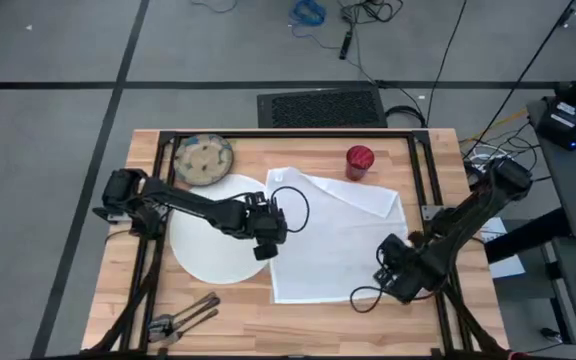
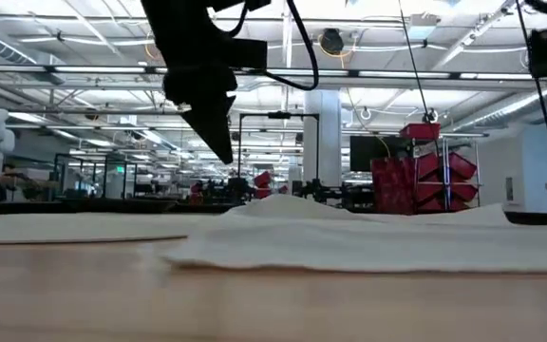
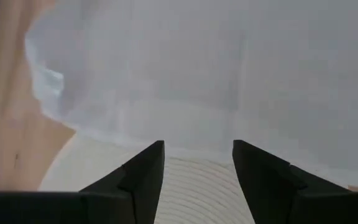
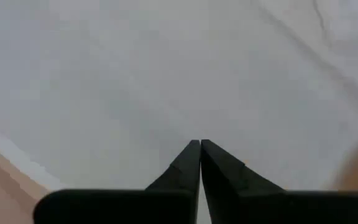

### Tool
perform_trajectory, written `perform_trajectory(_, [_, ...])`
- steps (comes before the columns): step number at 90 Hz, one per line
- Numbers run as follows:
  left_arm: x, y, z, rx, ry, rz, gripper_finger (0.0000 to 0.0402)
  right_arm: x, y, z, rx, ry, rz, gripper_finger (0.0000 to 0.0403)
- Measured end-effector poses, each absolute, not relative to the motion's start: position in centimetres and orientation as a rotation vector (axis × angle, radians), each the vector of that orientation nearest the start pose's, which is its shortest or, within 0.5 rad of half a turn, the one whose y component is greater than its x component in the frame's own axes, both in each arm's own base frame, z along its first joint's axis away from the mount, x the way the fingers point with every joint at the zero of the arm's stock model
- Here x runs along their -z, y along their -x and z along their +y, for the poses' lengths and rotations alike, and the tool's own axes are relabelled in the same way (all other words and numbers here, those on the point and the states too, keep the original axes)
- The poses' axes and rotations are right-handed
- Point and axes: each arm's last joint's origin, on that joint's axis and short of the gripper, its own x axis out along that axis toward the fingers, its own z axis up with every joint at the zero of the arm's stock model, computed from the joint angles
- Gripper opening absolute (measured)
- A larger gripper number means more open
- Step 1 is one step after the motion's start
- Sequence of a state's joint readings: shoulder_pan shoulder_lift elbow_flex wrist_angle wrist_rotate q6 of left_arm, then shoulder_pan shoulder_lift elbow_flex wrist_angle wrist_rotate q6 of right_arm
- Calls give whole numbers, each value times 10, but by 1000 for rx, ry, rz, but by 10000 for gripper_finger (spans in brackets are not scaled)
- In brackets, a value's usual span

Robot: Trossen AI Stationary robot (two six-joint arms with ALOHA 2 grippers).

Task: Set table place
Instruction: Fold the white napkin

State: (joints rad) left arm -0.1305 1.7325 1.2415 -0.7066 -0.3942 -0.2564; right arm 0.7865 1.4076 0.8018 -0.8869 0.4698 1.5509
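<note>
Cutlery (image 1: 181,320) at the near left corner of the counter (image 1: 318,315), dark, lying untouched, well apart from both arms. Farther in, white napkin (image 1: 333,235) spread wide over the middle, its long axis running from the near edge toward the far edge, one side lapping over the big white plate (image 1: 203,245) on the left. Right end effector (image 1: 400,278) raised well above the napkin's near right corner, fingers pressed together, nothing visibly caught between them. Left end effector (image 1: 266,238) poised above the seam where napkin meets plate, fingers (image 3: 143,168) spread moderately wide and empty, napkin edge just ahead of them. Likely next: left arm nearer to that overlapping edge, so better placed to pull cloth off the plate. Farthest back, speckled bowl (image 1: 203,158) beyond the plate, red cup (image 1: 359,160) beside the napkin's far edge.
</note>
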Motion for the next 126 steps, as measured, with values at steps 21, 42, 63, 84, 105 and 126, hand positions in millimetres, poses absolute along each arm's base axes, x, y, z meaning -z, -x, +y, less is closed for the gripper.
perform_trajectory(21, [-217,-348,-19,-393,-70,1043,178,-149,-211,163,441,-464,881,0])
perform_trajectory(42, [-210,-345,4,-448,-61,1073,178,-126,-227,178,247,-517,1010,0])
perform_trajectory(63, [-187,-337,24,-501,-30,1084,178,-131,-192,182,267,-585,1366,0])
perform_trajectory(84, [-182,-345,43,-493,53,989,178,-176,-178,173,283,-566,1064,0])
perform_trajectory(105, [-154,-354,62,-450,111,1031,178,-171,-206,176,226,-456,853,0])
perform_trajectory(126, [-139,-351,60,-446,105,1131,178,-135,-233,192,94,-445,860,0])
